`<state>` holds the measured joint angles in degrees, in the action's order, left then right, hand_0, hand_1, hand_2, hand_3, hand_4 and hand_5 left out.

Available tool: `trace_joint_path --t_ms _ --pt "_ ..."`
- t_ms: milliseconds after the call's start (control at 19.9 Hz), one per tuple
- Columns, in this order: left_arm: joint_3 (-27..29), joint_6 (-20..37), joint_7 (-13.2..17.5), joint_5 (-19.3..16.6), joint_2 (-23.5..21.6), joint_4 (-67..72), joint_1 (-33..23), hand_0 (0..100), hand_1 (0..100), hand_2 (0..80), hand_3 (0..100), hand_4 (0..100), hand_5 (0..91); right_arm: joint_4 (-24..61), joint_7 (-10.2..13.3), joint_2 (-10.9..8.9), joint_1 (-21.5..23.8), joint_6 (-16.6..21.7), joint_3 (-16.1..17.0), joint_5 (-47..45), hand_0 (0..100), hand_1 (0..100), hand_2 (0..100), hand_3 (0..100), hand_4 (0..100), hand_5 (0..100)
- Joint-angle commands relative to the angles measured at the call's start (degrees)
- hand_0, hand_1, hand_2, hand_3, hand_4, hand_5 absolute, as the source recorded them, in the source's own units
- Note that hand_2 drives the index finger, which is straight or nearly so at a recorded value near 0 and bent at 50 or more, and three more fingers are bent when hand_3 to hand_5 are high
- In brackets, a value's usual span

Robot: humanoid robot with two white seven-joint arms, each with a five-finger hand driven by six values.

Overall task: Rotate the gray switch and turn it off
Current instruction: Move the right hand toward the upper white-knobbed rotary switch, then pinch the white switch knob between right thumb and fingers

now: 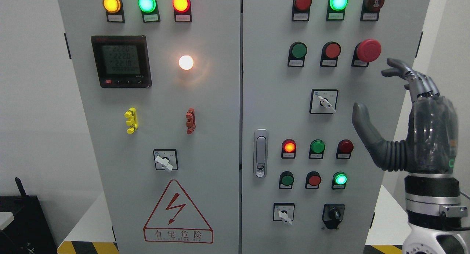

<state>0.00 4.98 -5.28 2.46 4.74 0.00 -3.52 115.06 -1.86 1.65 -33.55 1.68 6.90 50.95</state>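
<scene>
1. The right hand (407, 118) stood raised in front of the right door (367, 118) of the cabinet, near its right edge. Its fingers were spread and gripped nothing; the thumb pointed up toward the panel.

2. Which switch is the gray one I could not say for sure. Three rotary switches had light gray levers on white plates: the upper switch (324, 101) on the right door, the lower switch (284, 212) on the same door, and the left switch (165, 160) on the left door (154, 118). A black knob (333, 213) sat beside the lower one.

3. I judged that the upper switch was the target, because it was nearest to the hand, just to the left of the thumb. Its lever pointed down and to the right.

4. The step in hand was the approach. The hand touched no switch yet.

5. The next move called for moving the hand left to the lever, closing thumb and fingers on it, and then turning the wrist. I would have kept clear of the red mushroom button (368, 50) above the hand.

6. The left hand was not in my view.

7. The cabinet was gray metal with two doors and a door handle (260, 153) at the seam. Several lamps were lit, and a meter (121, 61) showed digits. A warning triangle (178, 211) was on the left door.

8. The room had white walls, and striped tape (88, 247) marked the floor.
</scene>
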Motion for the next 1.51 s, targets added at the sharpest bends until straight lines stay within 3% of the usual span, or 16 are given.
trace_joint_path --t_ms 0,50,201,401,652,1004,1204,1455 --pt "-0.1 0.0 0.0 0.0 0.0 0.9 0.0 12 39 0.0 0 0 0.0 -1.9 0.0 1.33 0.3 -3.0 -4.0 2.0 29 36 37 73 67 81" --pt "-0.1 0.0 -0.1 0.0 0.0 0.9 0.0 12 39 0.0 0 0 0.0 -1.9 0.0 1.42 0.3 -3.5 -4.3 2.5 23 35 41 74 69 83" --pt "-0.1 0.0 -0.1 0.0 0.0 0.8 0.0 12 39 0.0 0 0 0.0 -2.5 0.0 1.42 0.2 -5.8 -4.7 3.1 16 35 46 75 71 85" --pt "-0.1 0.0 0.0 0.0 0.0 0.8 0.0 12 39 0.0 0 0 0.0 -3.7 -0.1 1.51 -0.2 -6.8 -4.9 4.9 12 36 50 76 73 87" --pt "-0.1 0.0 -0.1 0.0 0.0 0.8 0.0 12 39 0.0 0 0 0.0 -5.5 -0.1 1.51 -2.2 -10.9 -6.9 5.2 7 35 53 77 75 89" --pt "-0.1 0.0 -0.1 0.0 0.0 0.8 0.0 12 39 0.0 0 0 0.0 -6.4 -0.2 1.42 -3.5 -13.3 -7.0 7.1 4 35 53 80 78 94" --pt "-0.1 0.0 0.0 0.0 0.0 0.8 0.0 12 39 0.0 0 0 0.0 -7.0 -1.9 1.51 -3.9 -15.4 -7.2 8.5 4 36 55 81 79 96" --pt "-0.1 0.0 0.0 0.0 0.0 0.8 0.0 12 39 0.0 0 0 0.0 -7.3 -2.0 1.51 -4.0 -16.0 -7.5 9.3 3 36 55 82 80 97"
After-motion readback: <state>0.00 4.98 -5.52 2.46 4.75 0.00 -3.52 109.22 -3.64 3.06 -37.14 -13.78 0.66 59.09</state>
